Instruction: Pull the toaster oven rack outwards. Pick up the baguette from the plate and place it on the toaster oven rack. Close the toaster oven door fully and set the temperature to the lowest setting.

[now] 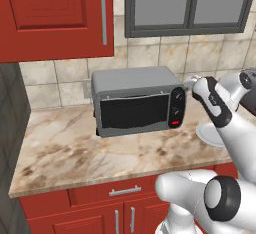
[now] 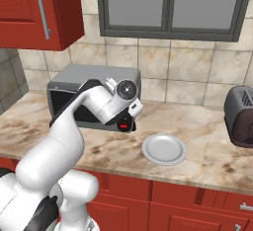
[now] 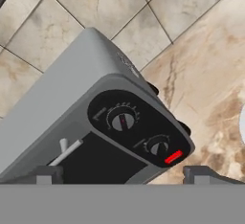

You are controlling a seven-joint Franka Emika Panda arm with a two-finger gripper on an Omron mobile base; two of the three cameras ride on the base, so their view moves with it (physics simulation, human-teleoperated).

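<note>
- Gripper (image 3: 122,174) jaws spread wide, empty, facing my toaster oven's (image 1: 131,84) control strip.
- Toaster oven sits at counter's (image 1: 75,148) back edge; door (image 1: 134,112) shut; plate (image 2: 164,149) bare.
- Judgement: approach upper knob (image 3: 121,120) squarely, close gently, then turn.

No legible text, brand or number appears anywhere; faint pale tick marks ring the two dials on the toaster oven (image 3: 95,117) control strip, too small and blurred to read.
</note>
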